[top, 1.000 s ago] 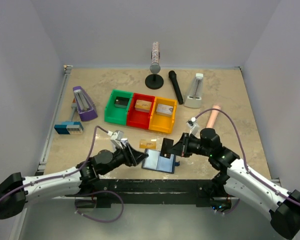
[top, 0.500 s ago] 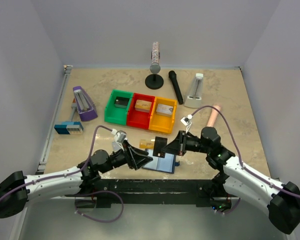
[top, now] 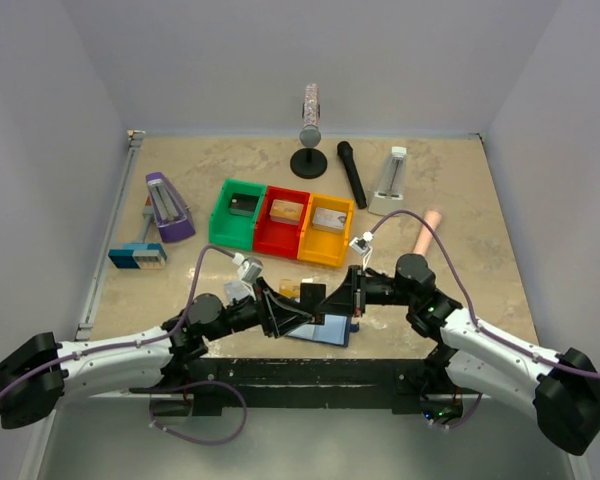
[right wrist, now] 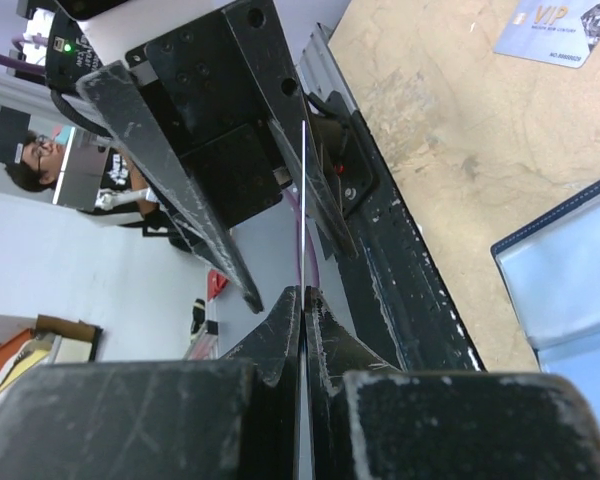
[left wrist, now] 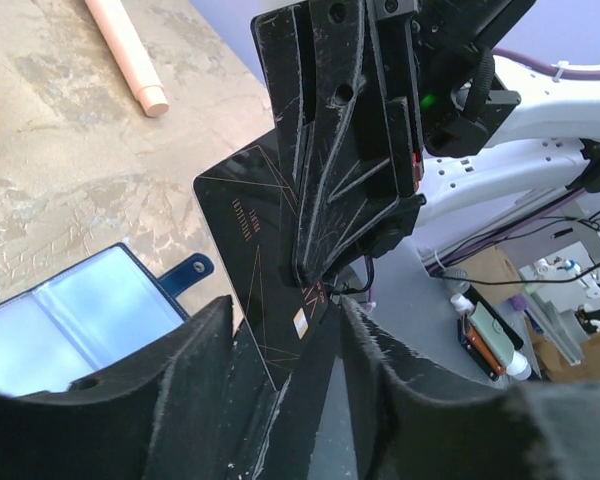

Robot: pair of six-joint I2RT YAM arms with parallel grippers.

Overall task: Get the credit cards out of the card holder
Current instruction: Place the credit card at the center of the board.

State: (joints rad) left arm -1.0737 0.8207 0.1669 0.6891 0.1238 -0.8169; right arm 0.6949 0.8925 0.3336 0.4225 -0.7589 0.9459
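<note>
Over the marbled table (top: 460,215), lower centre of the top view, the black card (left wrist: 248,235), clamped in the right gripper (right wrist: 302,300), is now carried leftward into the parted left gripper (left wrist: 285,325), clear of the card holder (top: 325,329), so a handover is suggested.

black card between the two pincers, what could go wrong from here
1. The right pincer grips the black card by one end while the left pincer stands open around the other. Letting go before the left shuts could drop it on or beside the open card holder.
2. The two pincers nearly touch, so closing could knock them together or twist the card.
</note>
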